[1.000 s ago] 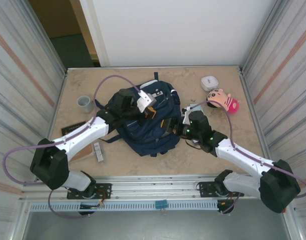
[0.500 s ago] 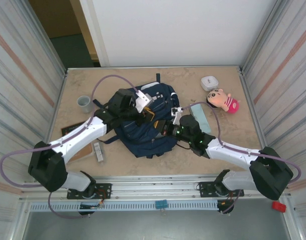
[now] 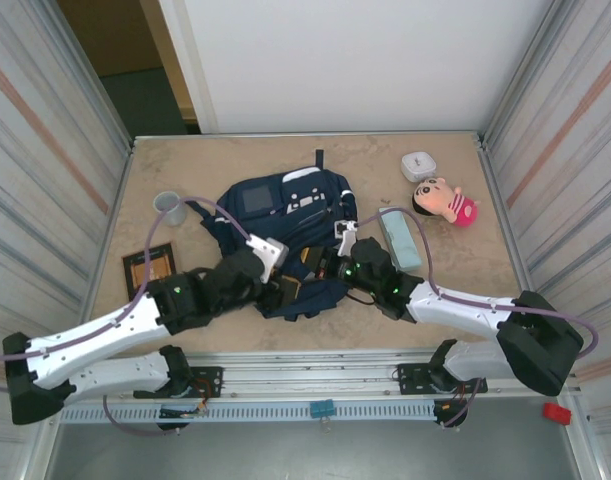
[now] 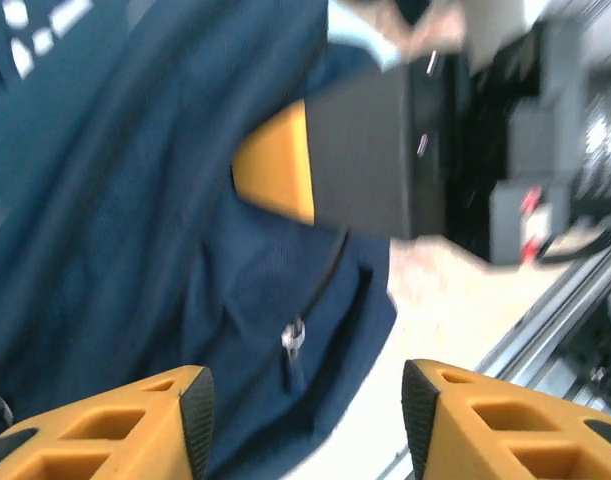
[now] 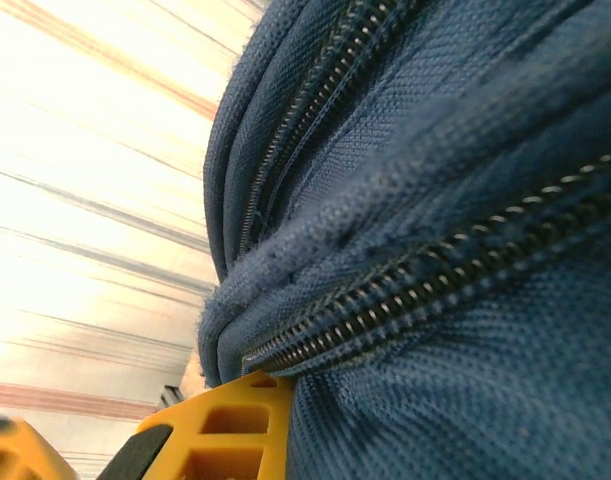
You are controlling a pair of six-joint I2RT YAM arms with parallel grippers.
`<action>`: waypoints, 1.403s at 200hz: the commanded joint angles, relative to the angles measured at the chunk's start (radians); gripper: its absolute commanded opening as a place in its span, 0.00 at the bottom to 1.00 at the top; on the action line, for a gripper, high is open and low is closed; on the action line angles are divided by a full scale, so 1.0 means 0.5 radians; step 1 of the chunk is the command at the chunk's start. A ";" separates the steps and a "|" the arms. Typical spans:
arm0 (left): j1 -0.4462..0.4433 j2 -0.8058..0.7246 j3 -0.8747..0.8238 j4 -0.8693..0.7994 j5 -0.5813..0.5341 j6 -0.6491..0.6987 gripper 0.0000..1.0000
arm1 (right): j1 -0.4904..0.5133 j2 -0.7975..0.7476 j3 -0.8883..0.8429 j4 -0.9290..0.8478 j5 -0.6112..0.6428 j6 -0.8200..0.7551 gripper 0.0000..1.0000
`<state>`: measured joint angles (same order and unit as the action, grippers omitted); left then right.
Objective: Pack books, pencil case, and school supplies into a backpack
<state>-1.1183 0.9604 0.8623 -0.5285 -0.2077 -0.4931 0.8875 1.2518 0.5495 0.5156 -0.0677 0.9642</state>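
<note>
The navy backpack (image 3: 285, 205) lies flat mid-table, dark square patch up. My left gripper (image 3: 288, 291) hovers at its near edge, open; in the left wrist view its orange fingers (image 4: 135, 430) stand apart over blue fabric and a zipper pull (image 4: 294, 338), holding nothing. My right gripper (image 3: 325, 268) is shut on the backpack's near right edge; fabric and zipper teeth (image 5: 415, 290) press against its orange finger (image 5: 225, 435). The pale teal pencil case (image 3: 400, 241) lies right of the backpack. A flat dark-bordered book (image 3: 150, 268) lies at the left. The school supplies are hidden.
A grey cup (image 3: 168, 206) stands left of the backpack. A small white case (image 3: 418, 164) and a pink-clothed doll (image 3: 446, 200) sit at the back right. Metal walls close in both sides. My left arm lies across the table's near left.
My left gripper let go of the backpack's top, opened and drew back to its near edge. The backpack settled flat. My right gripper moved left and shut on the fabric.
</note>
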 commanded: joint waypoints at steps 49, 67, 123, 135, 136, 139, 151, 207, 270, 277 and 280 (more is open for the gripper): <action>-0.258 0.375 0.041 -0.208 -0.387 -0.538 0.56 | 0.111 0.006 0.087 0.181 0.044 -0.132 0.00; -0.260 0.452 0.086 -0.246 -0.444 -0.554 0.55 | 0.124 0.026 0.112 0.180 0.038 -0.137 0.00; -0.261 0.650 0.224 -0.380 -0.667 -0.593 0.49 | 0.170 0.065 0.182 0.192 -0.012 -0.152 0.00; -0.260 0.690 0.257 -0.422 -0.714 -0.613 0.47 | 0.179 0.068 0.192 0.196 -0.023 -0.152 0.00; -0.259 0.693 0.260 -0.426 -0.720 -0.616 0.47 | 0.179 0.069 0.194 0.194 -0.024 -0.152 0.00; -0.258 0.700 0.269 -0.441 -0.736 -0.624 0.46 | 0.182 0.068 0.198 0.196 -0.026 -0.152 0.00; -0.260 0.735 0.300 -0.493 -0.779 -0.653 0.40 | 0.191 0.065 0.207 0.196 -0.032 -0.151 0.00; -0.261 0.702 0.268 -0.416 -0.730 -0.588 0.04 | 0.198 0.010 0.211 0.037 0.050 -0.214 0.00; -0.090 0.327 -0.065 0.038 -0.138 -0.412 0.00 | 0.168 -0.072 0.208 -0.223 0.183 -0.305 0.00; -0.065 0.292 -0.086 0.032 -0.108 -0.414 0.00 | 0.161 -0.076 0.203 -0.233 0.172 -0.307 0.00; -0.054 0.275 -0.094 0.024 -0.096 -0.411 0.00 | 0.158 -0.075 0.202 -0.234 0.166 -0.311 0.00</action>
<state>-1.1858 1.1660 0.8543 -0.5762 -0.3553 -0.7219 0.9703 1.2594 0.6102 0.4038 -0.0032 0.8551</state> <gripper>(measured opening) 0.057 0.084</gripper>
